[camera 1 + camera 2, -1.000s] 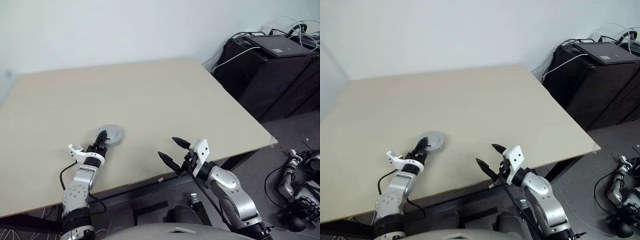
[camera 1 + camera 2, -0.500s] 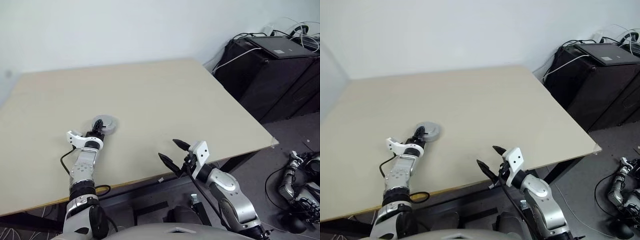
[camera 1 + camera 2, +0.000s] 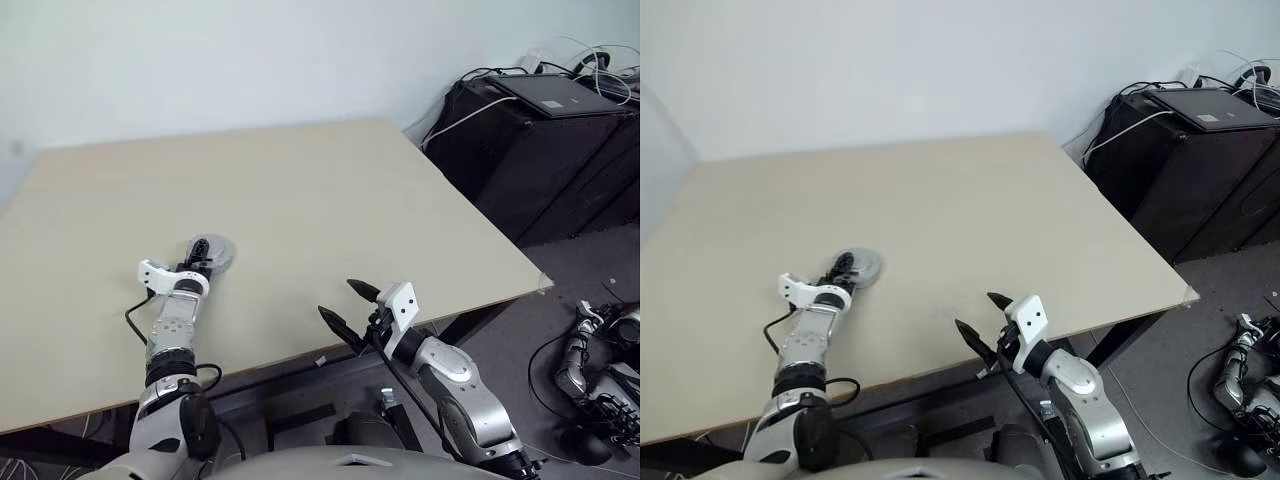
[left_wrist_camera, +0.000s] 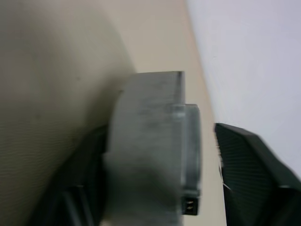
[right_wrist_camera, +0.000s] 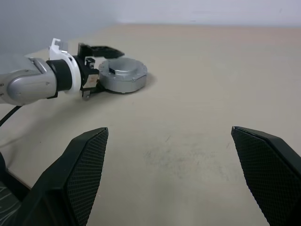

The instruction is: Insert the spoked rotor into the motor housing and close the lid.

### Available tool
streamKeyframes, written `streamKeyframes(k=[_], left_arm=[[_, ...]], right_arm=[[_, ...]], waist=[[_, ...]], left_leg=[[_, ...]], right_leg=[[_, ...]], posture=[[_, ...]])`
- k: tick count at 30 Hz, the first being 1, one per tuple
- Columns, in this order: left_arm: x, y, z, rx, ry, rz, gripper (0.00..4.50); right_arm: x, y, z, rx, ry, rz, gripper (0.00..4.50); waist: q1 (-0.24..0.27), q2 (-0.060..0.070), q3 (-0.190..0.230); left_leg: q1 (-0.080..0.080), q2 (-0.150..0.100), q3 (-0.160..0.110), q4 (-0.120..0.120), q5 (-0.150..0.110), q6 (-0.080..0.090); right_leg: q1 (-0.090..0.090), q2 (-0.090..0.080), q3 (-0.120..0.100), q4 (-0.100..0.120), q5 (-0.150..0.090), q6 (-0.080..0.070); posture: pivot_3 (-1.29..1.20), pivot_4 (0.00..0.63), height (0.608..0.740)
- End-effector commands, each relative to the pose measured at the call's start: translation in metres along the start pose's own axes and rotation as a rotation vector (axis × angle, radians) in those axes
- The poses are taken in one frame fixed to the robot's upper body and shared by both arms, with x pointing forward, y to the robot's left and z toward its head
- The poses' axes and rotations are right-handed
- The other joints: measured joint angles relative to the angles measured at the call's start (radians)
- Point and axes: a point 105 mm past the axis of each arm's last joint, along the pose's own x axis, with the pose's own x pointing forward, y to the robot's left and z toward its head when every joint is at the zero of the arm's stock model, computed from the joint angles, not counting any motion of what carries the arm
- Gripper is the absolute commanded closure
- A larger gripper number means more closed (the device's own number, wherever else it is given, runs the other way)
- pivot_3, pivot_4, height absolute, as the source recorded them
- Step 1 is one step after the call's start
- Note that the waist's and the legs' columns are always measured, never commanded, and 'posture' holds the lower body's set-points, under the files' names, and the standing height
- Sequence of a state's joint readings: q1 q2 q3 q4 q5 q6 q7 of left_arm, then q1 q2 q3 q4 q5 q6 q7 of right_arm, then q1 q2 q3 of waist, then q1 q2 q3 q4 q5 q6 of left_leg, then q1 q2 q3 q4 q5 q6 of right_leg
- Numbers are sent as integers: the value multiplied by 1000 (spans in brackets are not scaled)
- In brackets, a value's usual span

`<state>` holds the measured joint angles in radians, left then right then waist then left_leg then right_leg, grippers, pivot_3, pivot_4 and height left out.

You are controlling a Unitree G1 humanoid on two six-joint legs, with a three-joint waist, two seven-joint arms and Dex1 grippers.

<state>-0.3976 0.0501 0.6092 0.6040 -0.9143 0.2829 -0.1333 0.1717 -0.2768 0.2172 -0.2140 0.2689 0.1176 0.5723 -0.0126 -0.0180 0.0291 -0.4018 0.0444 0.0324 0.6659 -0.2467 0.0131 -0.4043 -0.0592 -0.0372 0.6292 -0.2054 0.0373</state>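
- The lid (image 5: 123,74), closed on the round silver motor housing (image 3: 213,252), sits flat on the beige table (image 3: 330,200), in the near left part of the top, a little in from the near edge.
- The left gripper (image 3: 200,262) reaches level across the near edge to this assembly, its black fingers (image 5: 101,49) on either side of it.
- From the left wrist camera, one finger lies against the grey side wall, and the other finger (image 4: 254,174) stands apart from the top face with a clear gap, so the jaws are parted and nothing is clamped.
- The right gripper (image 3: 350,308) hangs over the near edge, toward the near right corner, well apart from the assembly; its two fingers are spread wide and empty.
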Motion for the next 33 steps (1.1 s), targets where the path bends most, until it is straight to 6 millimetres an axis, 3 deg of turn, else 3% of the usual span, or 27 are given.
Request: streamKeyframes(k=[1,7,16,21,27,33], left_arm=[[-5,-6,10,28,-20,-23,32],[-22,3,3,76,49,-21,32],[-77,13,-31,402,354,-127,32],[-104,18,-44,680,459,-215,32],[-127,9,-59,902,428,-346,32],[-147,-9,-64,1120,215,-452,32]], right_arm=[[2,-2,11,-25,-34,-2,0],[4,-3,9,-24,-26,-2,0],[5,-2,5,2,-12,0,0],[6,2,4,10,-8,16,0],[4,5,3,8,-14,14,0],[-5,4,3,-21,-54,-67,0]], waist=[[-4,0,0],[-13,0,-1],[-15,7,-5],[-11,13,-9],[-6,16,-10],[1,17,-9]], left_leg=[[2,0,0,0,0,0],[8,1,1,-2,0,0],[8,1,3,-3,-1,-1],[9,1,4,-3,-4,-7],[8,1,3,-5,-5,-7],[7,1,3,-5,-6,-8]], right_leg=[[1,0,0,0,0,0],[6,0,1,0,0,0],[3,-1,2,-1,-1,-1],[-2,-2,2,0,-1,-1],[-5,-3,3,0,-1,-1],[-7,-4,4,-1,-1,-2]], posture=[[0,0,740],[0,0,740],[0,0,740],[0,0,740],[0,0,740],[0,0,740]])
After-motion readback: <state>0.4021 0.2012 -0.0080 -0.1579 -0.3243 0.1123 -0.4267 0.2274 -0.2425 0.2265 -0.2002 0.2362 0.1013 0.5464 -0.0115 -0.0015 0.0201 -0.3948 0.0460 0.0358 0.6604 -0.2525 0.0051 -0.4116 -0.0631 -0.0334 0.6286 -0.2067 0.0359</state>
